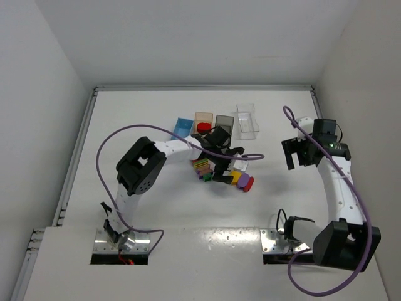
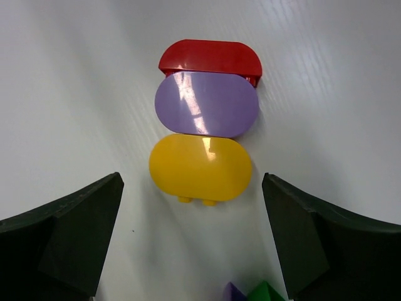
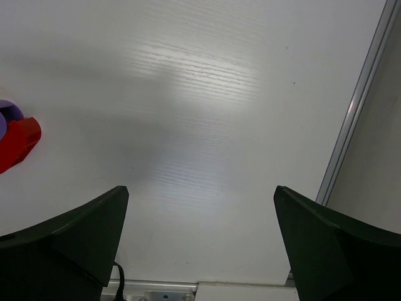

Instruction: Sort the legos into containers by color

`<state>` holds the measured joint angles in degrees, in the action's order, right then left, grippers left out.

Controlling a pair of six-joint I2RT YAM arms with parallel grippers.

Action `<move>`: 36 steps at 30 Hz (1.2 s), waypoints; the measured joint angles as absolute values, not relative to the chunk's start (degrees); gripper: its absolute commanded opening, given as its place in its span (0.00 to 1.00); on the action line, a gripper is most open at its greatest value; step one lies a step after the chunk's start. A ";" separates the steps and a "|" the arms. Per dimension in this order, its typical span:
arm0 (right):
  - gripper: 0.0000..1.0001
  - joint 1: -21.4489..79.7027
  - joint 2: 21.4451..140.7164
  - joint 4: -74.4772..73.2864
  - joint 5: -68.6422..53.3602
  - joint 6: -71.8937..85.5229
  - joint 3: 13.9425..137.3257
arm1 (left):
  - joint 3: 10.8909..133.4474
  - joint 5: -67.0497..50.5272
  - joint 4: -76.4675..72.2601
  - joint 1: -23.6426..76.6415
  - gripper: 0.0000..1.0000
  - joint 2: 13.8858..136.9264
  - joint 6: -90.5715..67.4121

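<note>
White walls on three sides, a white matte table [image 1: 163,213] underneath, and the left gripper [image 2: 191,207] is hanging over a short row of three rounded plastic bricks. Its dark fingers [image 2: 69,232] are standing wide apart and gripping nothing. One is flanking each side of the yellow oval brick [image 2: 200,168], with bare table showing between finger and brick.

The purple oval brick [image 2: 207,103] is touching the yellow one, and the red oval brick [image 2: 210,58] is tucked against the purple. The row is running straight away from the wrist, each brick lying with its long axis crosswise between the fingers.

Just left of that gripper, the multicoloured striped stack [image 1: 202,166] is lying on the table.

Behind them, four small bins are lining up side by side: light blue bin [image 1: 182,125], pale orange bin [image 1: 203,115] with a red piece [image 1: 204,127] sitting in it, smoky dark grey bin [image 1: 224,119], and clear bin [image 1: 248,122].

Over on the right, the right gripper [image 3: 200,207] is hovering above bare table, fingers spread wide, nothing between them.
</note>
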<state>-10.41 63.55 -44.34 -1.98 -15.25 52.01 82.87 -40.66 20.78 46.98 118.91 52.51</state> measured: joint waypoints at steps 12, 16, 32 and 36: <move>1.00 -11.11 66.78 -48.01 -4.93 -16.58 59.16 | 87.31 -40.97 20.38 46.98 0.98 123.48 53.12; 1.00 -11.11 67.92 -49.87 -7.42 -18.00 60.66 | 88.82 -41.32 21.69 47.05 0.93 124.38 53.89; 1.00 -11.11 73.47 -56.07 -16.86 -19.57 65.32 | 89.56 -44.58 31.24 48.05 0.62 124.84 60.69; 1.00 -11.11 74.30 -56.55 -17.96 -19.55 65.36 | 89.73 -45.98 31.68 48.14 0.94 124.84 59.42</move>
